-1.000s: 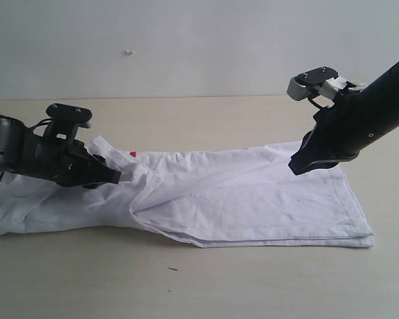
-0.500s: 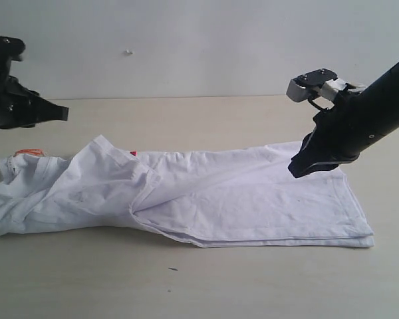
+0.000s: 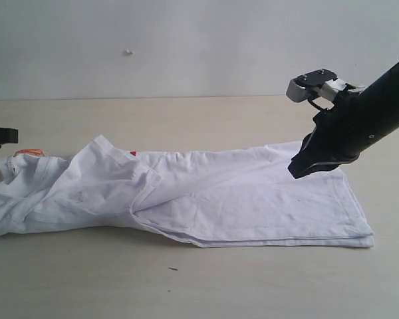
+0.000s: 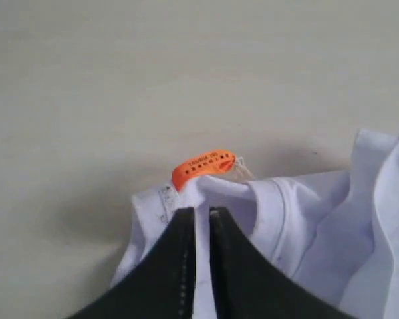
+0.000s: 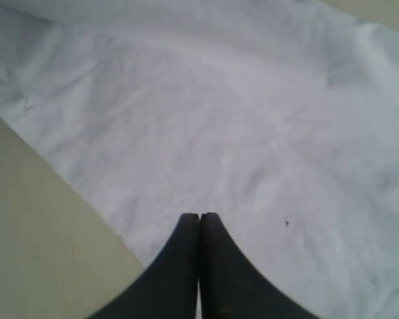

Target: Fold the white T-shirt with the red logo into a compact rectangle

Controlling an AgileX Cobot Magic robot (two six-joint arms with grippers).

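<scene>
Watching: I see the white T-shirt (image 3: 253, 193) part-folded.
Left gripper (image 4: 201, 214): by its collar (image 4: 272, 199); slim gap, closure I cannot tell.
Right gripper (image 5: 199, 218): over its flat end, tips together.

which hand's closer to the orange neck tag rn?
Left. The left hand hangs just off the collar end, right beside the orange neck tag. The right hand is over the opposite end of the shirt, far from the tag.
</scene>
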